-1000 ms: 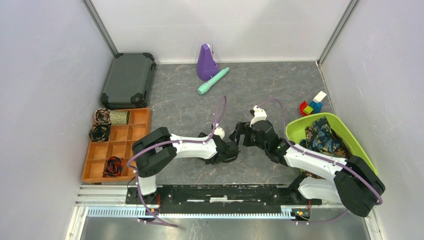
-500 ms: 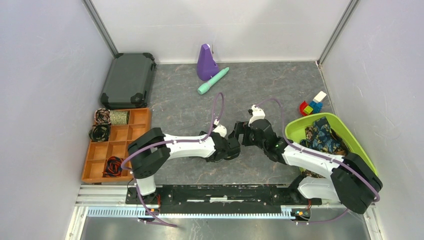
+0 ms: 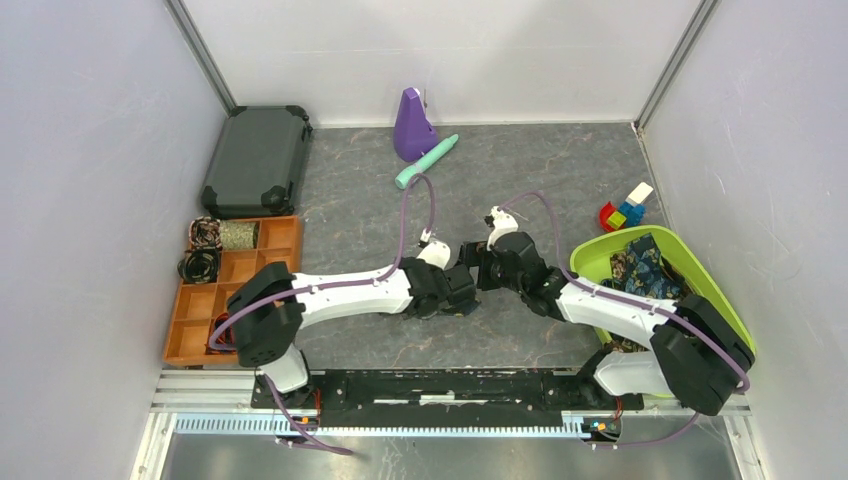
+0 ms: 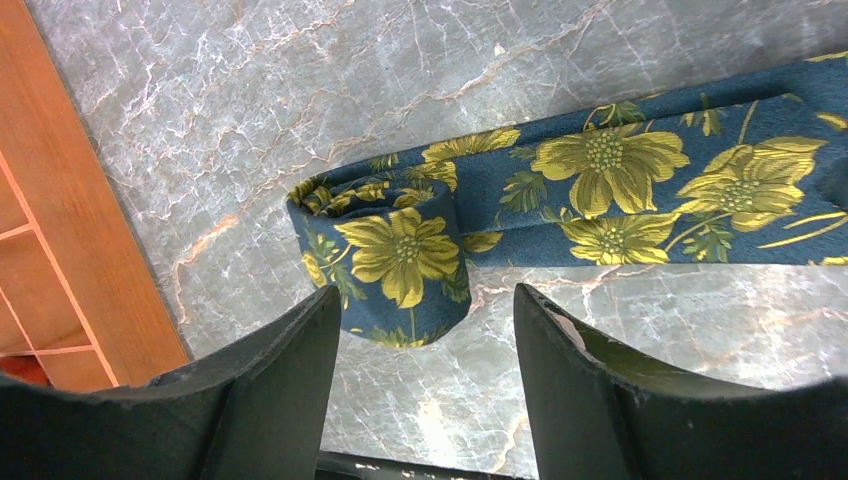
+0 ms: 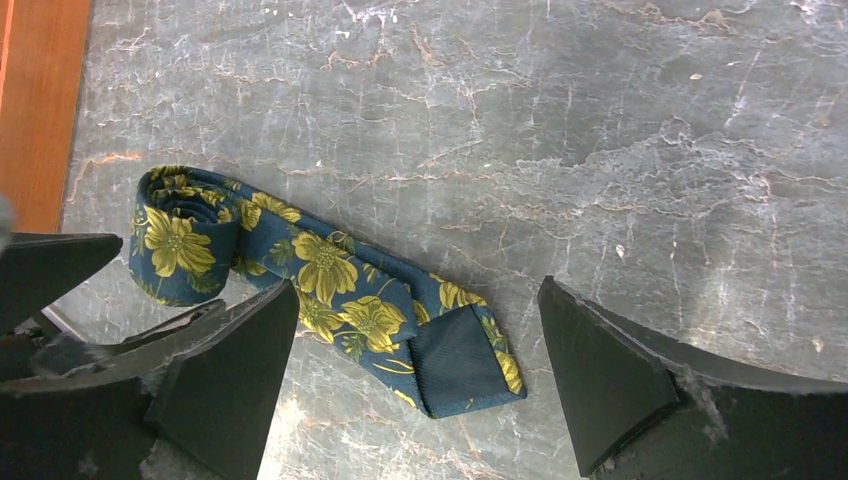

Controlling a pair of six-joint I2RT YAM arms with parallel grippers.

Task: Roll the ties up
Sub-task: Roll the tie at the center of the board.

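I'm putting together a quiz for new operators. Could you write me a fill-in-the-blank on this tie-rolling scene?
1. The tie on the table is navy with ____ flowers.
2. One end of it is wound into a ____, while the rest lies flat.
3. The bin holding more ties is ____.
4. The left gripper and right gripper both have jaws standing ____.
Missing words: yellow; coil; green; open.

Half-rolled tie (image 5: 320, 270), tool (image 5: 415, 283) spread wide
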